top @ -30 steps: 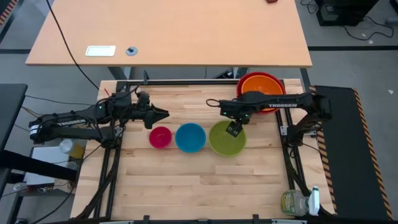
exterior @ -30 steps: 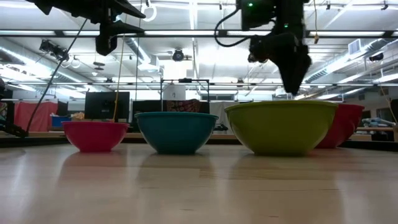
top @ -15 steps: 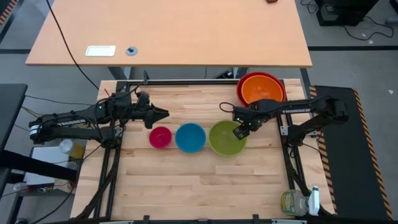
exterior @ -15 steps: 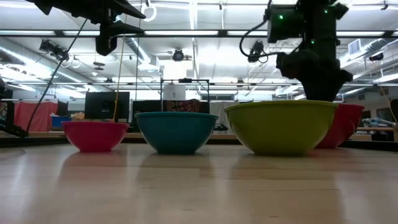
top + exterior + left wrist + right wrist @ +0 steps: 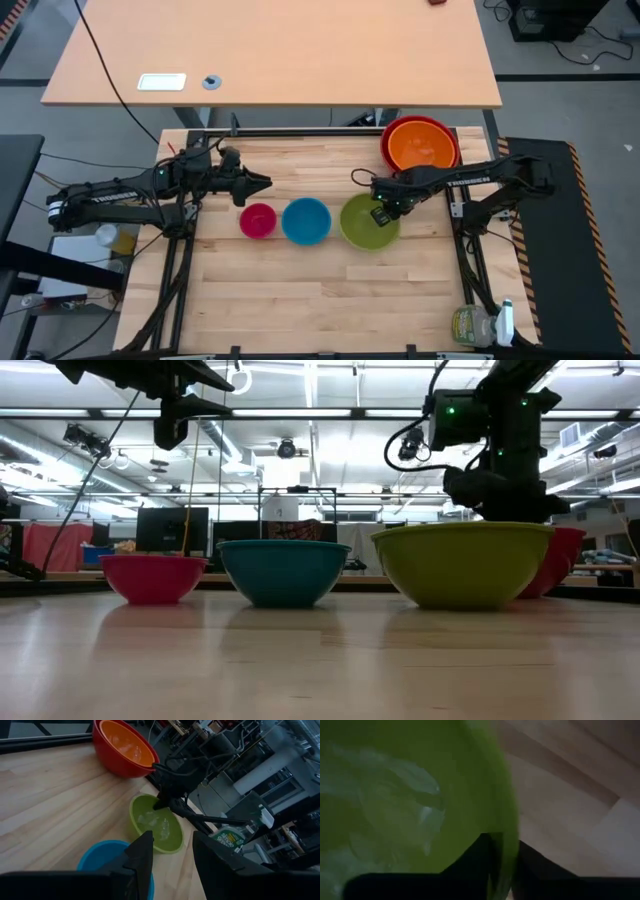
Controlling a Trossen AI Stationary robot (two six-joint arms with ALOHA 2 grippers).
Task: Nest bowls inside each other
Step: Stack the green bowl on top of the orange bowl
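High view: the right hand has dropped to the rim of the glossy lime green plastic bowl, which has shifted slightly on the wooden desk. The orange bowl sits nested in the red bowl.

Low view: the green bowl sits level.

Right wrist view: fingers have closed, straddling the rim, so lifting looks next.

The left hand hovers, partly open, empty, behind the pink bowl and blue bowl.

Overhead camera stares down at a slant over the whole table. Low camera sits at tabletop level, gazing across into the room. Both catch the lime green bowl, which fills the right wrist camera up close.
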